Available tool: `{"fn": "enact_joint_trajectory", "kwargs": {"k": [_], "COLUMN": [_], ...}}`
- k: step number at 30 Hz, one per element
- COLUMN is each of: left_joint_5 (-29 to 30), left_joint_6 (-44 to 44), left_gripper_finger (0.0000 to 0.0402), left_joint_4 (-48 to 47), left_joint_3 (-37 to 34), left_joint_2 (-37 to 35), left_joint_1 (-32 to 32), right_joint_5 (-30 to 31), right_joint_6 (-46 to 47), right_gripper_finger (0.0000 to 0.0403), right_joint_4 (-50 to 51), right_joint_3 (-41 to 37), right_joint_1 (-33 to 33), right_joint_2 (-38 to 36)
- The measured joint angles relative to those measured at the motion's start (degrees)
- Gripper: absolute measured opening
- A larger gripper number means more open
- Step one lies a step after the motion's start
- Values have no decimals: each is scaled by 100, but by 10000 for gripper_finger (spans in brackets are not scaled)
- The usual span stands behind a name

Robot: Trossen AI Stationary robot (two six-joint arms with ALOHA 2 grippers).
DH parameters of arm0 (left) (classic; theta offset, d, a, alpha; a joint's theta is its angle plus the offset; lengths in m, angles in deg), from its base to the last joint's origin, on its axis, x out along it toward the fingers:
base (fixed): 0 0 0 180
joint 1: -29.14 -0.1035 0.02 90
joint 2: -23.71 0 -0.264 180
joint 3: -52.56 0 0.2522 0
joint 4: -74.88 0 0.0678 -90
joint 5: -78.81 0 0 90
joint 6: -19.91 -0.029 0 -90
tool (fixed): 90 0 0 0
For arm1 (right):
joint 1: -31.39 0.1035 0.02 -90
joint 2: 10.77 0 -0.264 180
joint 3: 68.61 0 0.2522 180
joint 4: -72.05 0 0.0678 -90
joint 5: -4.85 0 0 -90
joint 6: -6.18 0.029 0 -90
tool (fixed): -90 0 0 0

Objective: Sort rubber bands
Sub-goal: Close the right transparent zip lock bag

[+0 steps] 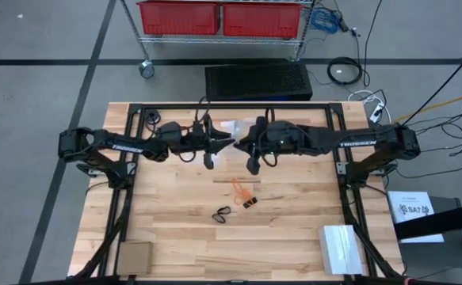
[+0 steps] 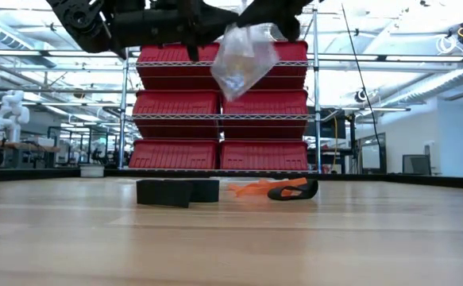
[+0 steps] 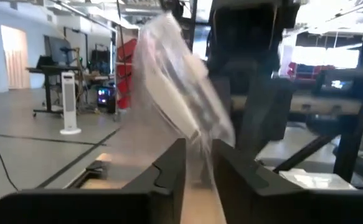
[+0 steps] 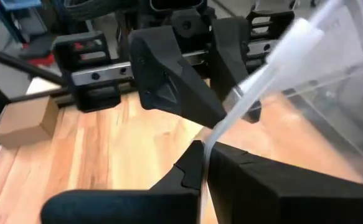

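A clear plastic bag (image 2: pixel 243 56) hangs high above the table's middle, between my two grippers. My right gripper (image 4: pixel 203 149) comes from the table's right and is shut on the bag. My left gripper (image 3: pixel 198 152) faces it from the left. It is open, with one finger on either side of the bag's film (image 3: pixel 181 93). Below them, rubber bands lie loose on the wood: an orange one (image 1: pixel 241 188), a black one (image 1: pixel 221 212), and a small black-and-orange cluster (image 1: pixel 250 203). My right gripper pinches the bag's edge by its white strip (image 4: pixel 231 118) between its two fingers. It comes roughly level from the table's right, slanting a little down. The bag is lifted clear of the table and hangs below the hold. Whether my left gripper touches the film, I cannot tell.
A cardboard box (image 1: pixel 135 256) sits at the near left corner and a white box (image 1: pixel 341 247) at the near right. A thin tan streak in the wood shows by the bands. The black band (image 2: pixel 177 191) shows on the table in the low view. Red bins (image 1: pixel 223 17) stand beyond the far edge.
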Motion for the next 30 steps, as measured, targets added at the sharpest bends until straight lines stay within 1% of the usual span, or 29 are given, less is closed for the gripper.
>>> {"fn": "enact_joint_trajectory", "kwargs": {"k": [6, 10, 13, 20, 22, 24, 28, 30], "left_joint_5": [-8, -155, -389, -888, -933, -946, -944, -948], "left_joint_6": [-5, -85, -151, -107, -105, -160, -739, -934], "left_gripper_finger": [128, 144, 148, 149, 149, 149, 149, 149], "left_joint_4": [-419, -603, -703, -715, -1040, -1595, -2898, -3339], "left_joint_3": [0, 0, 0, 0, 78, 253, 784, 991], "left_joint_2": [0, 0, 0, 0, -2, -2, 0, -2], "left_joint_1": [0, 0, 0, -84, -143, -199, -235, -221], "right_joint_5": [-48, -59, -59, -85, -86, -149, -256, -390], "right_joint_6": [149, 223, 223, 79, 58, 50, -141, -247], "right_gripper_finger": [0, 0, 0, 0, 0, 0, 0, 0], "right_joint_4": [1622, 2753, 3364, 4265, 4471, 4558, 4557, 4562], "right_joint_3": [634, 953, 1102, 1150, 1150, 1150, 1150, 1150], "right_joint_1": [66, 69, 69, 69, 69, 69, 98, 105], "right_joint_2": [0, -2, -2, -2, -2, 13, 182, 327]}}
